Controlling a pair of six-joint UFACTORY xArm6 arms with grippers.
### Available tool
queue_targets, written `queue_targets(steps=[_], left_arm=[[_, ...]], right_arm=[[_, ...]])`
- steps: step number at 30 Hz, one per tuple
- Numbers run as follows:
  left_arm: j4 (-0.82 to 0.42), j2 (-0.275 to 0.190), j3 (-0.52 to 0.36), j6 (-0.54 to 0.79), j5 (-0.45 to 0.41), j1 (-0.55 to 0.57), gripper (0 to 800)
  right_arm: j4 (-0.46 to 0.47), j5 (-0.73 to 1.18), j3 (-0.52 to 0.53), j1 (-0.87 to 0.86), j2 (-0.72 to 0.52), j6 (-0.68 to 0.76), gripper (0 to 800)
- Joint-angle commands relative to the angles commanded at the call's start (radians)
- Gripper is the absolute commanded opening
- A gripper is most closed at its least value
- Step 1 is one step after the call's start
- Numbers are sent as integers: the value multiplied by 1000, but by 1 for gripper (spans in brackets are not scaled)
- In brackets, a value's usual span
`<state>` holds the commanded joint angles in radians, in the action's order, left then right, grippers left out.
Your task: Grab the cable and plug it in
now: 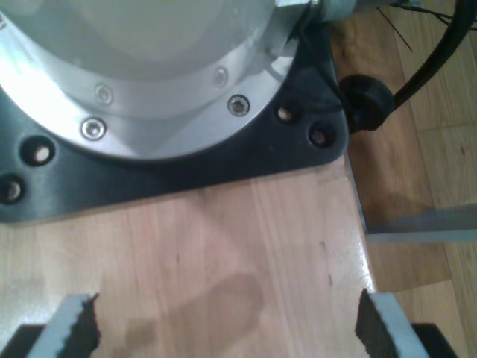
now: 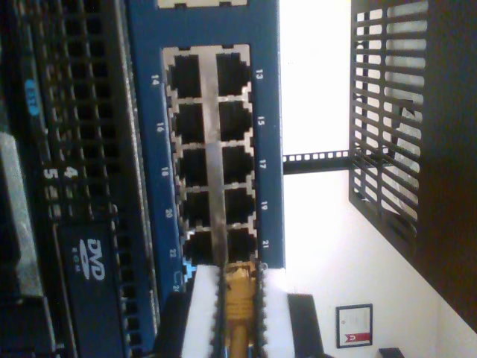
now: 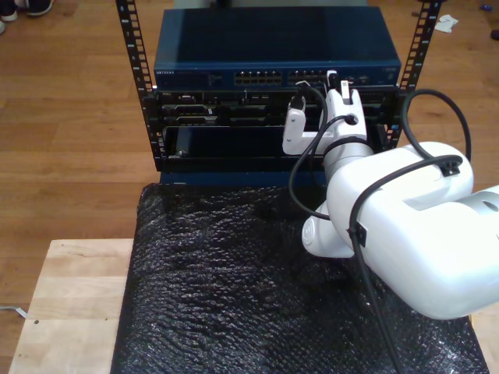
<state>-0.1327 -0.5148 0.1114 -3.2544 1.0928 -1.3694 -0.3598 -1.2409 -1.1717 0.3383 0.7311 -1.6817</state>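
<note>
item: yellow-orange network cable (image 2: pixel 238 313). location: pinched between the pads (image 2: pixel 203 313) of my second end effector (image 2: pixel 237 298), its plug end just at the lower ports of the blue network switch (image 2: pixel 216 149), beside the ports numbered 21 and 22; whether the plug is seated cannot be told.

item: my second end effector. state: clenched on the network cable. in the exterior view the white arm (image 3: pixel 405 226) reaches from the exterior view's right to the switch front (image 3: pixel 273 76), at the top of the rack (image 3: pixel 273 117).

item: my first end effector (image 1: pixel 223 328). state: released, jaws wide apart, nothing between them. it hangs over a wooden counter (image 1: pixel 246 246), near a black base plate (image 1: pixel 298 142) carrying a silver arm base (image 1: pixel 149 82); a black cable (image 1: pixel 425 67) runs past the plate's corner.

item: black bubble wrap (image 3: pixel 234 288). location: spread over the counter (image 3: pixel 70 304) in front of the rack.
</note>
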Motion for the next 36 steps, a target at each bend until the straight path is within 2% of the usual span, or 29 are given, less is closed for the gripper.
queue_targets(steps=[5, 9, 23, 36], left_arm=[[0, 0, 0, 0, 0, 0, 800], [0, 0, 0, 0, 0, 0, 800], [0, 0, 0, 0, 0, 0, 800], [0, -2, 0, 0, 0, 0, 800]], right_arm=[[2, 15, 14, -3, -3, 6, 207], [3, 38, 51, -2, -48, 25, 291], [5, 152, 242, 2, -230, 49, 382], [8, 445, 334, -6, -442, 46, 566]])
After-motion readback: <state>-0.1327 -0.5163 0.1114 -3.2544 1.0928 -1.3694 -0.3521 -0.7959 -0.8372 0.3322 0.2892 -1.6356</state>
